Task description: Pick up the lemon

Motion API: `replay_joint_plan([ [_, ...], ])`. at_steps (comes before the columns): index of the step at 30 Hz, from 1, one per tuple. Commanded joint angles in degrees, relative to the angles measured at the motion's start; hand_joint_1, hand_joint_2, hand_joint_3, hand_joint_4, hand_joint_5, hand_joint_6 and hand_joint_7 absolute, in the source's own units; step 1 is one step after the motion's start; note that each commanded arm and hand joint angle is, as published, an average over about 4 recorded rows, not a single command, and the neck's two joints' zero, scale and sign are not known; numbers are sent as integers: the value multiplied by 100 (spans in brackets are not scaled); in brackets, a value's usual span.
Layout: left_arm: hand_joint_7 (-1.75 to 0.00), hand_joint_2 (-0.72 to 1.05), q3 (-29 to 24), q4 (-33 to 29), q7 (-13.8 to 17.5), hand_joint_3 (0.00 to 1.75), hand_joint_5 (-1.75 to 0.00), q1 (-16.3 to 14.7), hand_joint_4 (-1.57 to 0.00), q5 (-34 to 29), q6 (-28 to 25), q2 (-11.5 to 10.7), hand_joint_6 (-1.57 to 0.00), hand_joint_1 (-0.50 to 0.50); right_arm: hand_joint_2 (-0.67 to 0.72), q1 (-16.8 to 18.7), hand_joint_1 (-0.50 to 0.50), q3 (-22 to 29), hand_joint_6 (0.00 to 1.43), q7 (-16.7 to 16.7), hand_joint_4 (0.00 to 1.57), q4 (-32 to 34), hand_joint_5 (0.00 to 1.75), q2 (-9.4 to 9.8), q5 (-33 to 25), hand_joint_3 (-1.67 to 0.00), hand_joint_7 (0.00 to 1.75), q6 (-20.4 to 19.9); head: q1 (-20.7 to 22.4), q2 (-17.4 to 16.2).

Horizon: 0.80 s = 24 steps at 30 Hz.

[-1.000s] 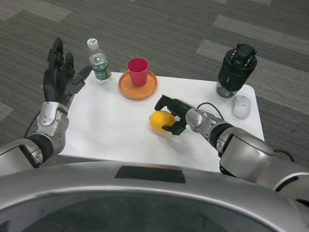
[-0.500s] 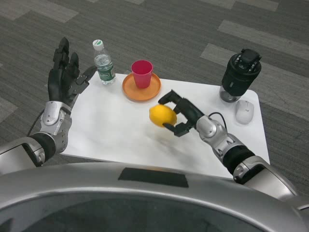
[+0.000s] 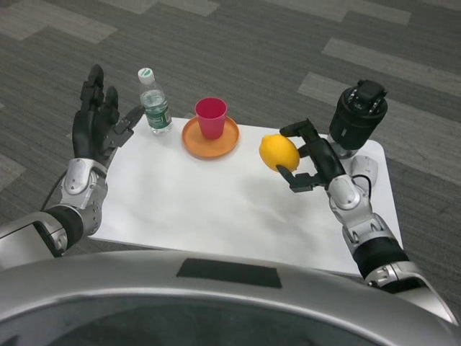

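The left black hand (image 3: 99,128) waits by the table's left edge, fingers spread, holding nothing. Over on the right, the right black hand (image 3: 310,160) has its fingers wrapped around the round yellow lemon (image 3: 279,152), lifted above the white table (image 3: 187,202). I'd keep that grip firm and level, no wobbling.

The table's (image 3: 187,209) near and middle parts lie bare, wide enough for a hand to pass. Along the far edge stand a bottle (image 3: 154,103) at left, a cup (image 3: 211,117) on a plate (image 3: 210,138), and at the right corner a black device (image 3: 357,115) and a mouse (image 3: 366,170).
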<state>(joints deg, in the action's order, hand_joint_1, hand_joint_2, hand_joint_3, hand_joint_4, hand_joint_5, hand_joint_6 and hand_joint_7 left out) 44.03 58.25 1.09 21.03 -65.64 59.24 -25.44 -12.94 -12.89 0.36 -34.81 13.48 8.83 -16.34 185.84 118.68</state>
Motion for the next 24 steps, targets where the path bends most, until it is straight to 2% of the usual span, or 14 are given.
replay_joint_plan([
  [1,0,87,-27,18,6,9,0,59,0,33,0,-66,0,50,-60,143,-25,287,20,-16,12,293,175,-3,-210,-127,140,-14,-137,89],
  [9,0,87,-27,29,6,9,0,99,0,38,0,-58,0,50,-60,451,-25,718,23,17,17,725,175,-21,-755,-127,140,-102,-597,374],
  [17,0,87,-24,48,12,9,0,138,0,42,0,-51,0,50,-60,692,-26,790,26,76,20,989,175,-5,-795,-127,140,-107,-732,395],
  [24,0,87,-13,64,6,9,0,138,0,42,-9,-49,0,50,-60,705,-25,832,26,96,21,936,175,-12,-804,-127,140,-111,-797,384],
])
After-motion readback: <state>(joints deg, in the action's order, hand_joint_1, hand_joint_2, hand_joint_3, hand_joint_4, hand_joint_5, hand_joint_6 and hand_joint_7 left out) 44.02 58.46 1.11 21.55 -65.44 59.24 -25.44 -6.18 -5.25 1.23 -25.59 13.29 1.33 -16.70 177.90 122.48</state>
